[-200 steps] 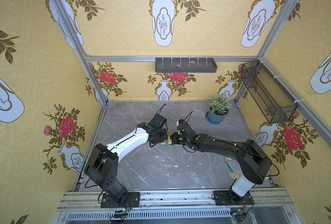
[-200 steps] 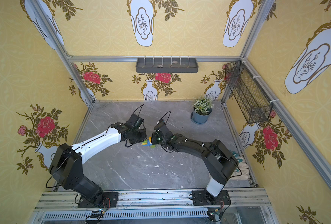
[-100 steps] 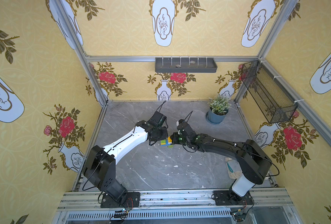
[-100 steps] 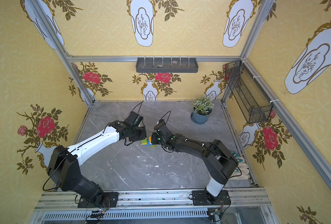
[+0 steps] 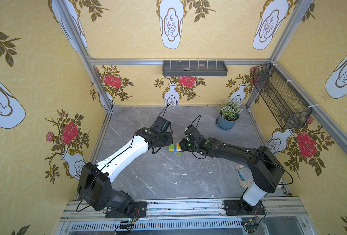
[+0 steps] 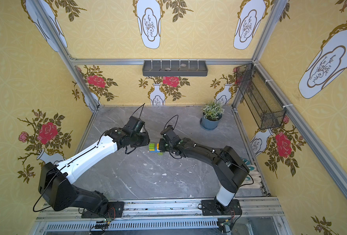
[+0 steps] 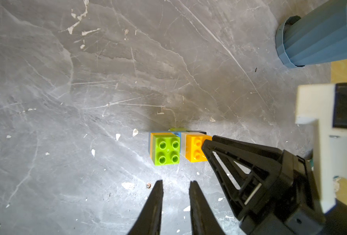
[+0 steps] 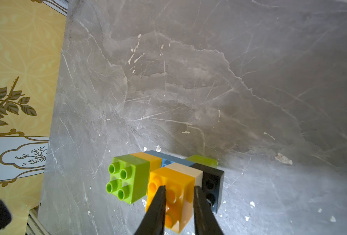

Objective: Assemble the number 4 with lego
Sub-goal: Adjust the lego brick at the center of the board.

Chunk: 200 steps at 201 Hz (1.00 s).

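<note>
Carefully: my left tool (image 7: 175, 181) is slightly parted and empty, the right tool (image 8: 180, 186) slightly parted over the yellow brick (image 8: 177, 179); I'd lift straight off the number 4 (image 7: 167, 150).

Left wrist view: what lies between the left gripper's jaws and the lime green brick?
In the left wrist view, only bare grey table with white flecks; the left gripper is apart from the lime green brick.

left gripper (image 7: 176, 181): jaws slightly apart, empty, just short of brick cluster (image 7: 167, 150) | right gripper (image 7: 207, 145): tip touching yellow brick (image 7: 195, 149)
</note>
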Each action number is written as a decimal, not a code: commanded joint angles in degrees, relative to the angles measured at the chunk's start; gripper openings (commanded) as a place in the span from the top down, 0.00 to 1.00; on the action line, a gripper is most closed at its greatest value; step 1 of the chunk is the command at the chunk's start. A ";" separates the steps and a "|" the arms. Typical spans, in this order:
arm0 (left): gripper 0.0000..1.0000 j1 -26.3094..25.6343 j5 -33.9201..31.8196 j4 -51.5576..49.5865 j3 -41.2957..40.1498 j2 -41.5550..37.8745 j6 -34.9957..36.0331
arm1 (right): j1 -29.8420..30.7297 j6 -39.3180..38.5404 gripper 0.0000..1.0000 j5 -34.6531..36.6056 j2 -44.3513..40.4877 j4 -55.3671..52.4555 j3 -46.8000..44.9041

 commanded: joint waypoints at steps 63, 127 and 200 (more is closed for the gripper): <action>0.73 0.04 -1.58 1.12 -2.91 -4.61 1.93 | -0.22 -0.43 0.59 1.81 -0.39 -23.83 0.00; 0.74 0.04 -0.66 3.99 -5.82 -7.11 2.13 | -0.24 0.25 0.53 2.67 -2.63 -22.52 -1.05; 0.76 -0.12 2.74 8.38 -9.20 -7.34 1.34 | -0.32 0.30 0.40 3.45 -4.54 -21.29 -0.97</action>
